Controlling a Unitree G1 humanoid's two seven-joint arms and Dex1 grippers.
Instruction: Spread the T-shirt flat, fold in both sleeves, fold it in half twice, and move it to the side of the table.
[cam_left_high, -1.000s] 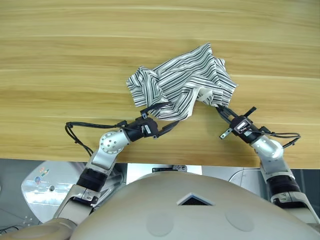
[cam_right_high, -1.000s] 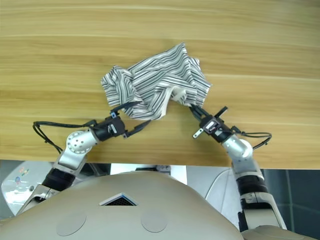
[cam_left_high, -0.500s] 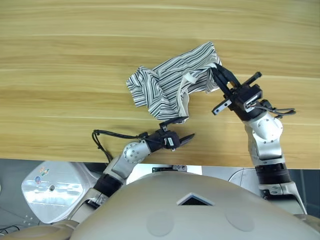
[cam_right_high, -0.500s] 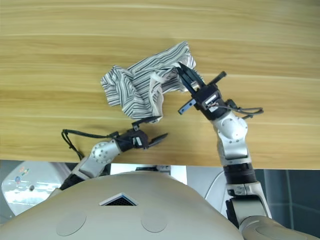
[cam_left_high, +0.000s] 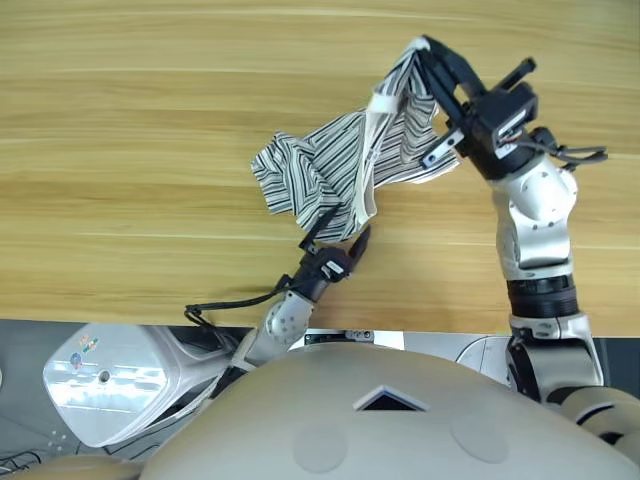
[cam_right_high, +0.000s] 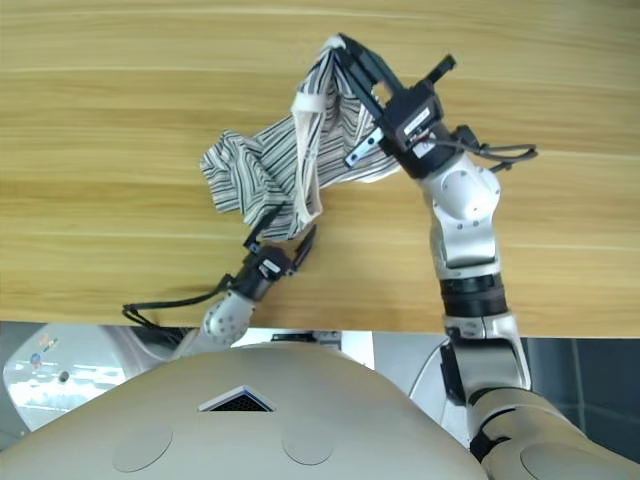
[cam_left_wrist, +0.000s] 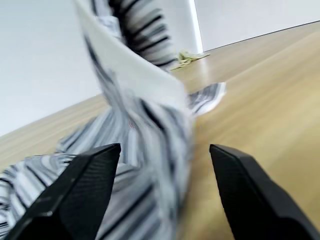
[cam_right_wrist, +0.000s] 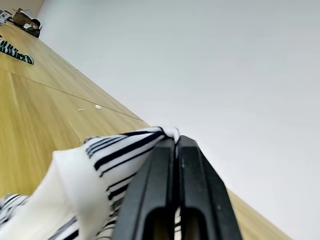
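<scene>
A black-and-white striped T-shirt (cam_left_high: 320, 165) lies crumpled on the wooden table (cam_left_high: 120, 120). One part of it is pulled up into the air. My right gripper (cam_left_high: 425, 48) is raised over the table's back right, shut on that lifted fold (cam_right_wrist: 115, 150); its fingers (cam_right_wrist: 165, 165) are pressed together on the cloth. My left gripper (cam_left_high: 337, 238) is low near the table's front edge, open, at the shirt's near hem. In the left wrist view the fingers (cam_left_wrist: 95, 170) stand wide apart and the hanging cloth (cam_left_wrist: 150, 120) is in front of the gap.
The table's front edge (cam_left_high: 150, 322) runs just behind my left gripper. A small pale scrap (cam_left_wrist: 187, 57) lies far off on the wood. A dark striped cloth (cam_right_wrist: 15, 50) lies at the table's distant end. Bare wood surrounds the shirt.
My right gripper has risen and gone farther back, drawing the shirt's edge up with it. My left gripper has turned almost in place and now points at the hem, still open.
</scene>
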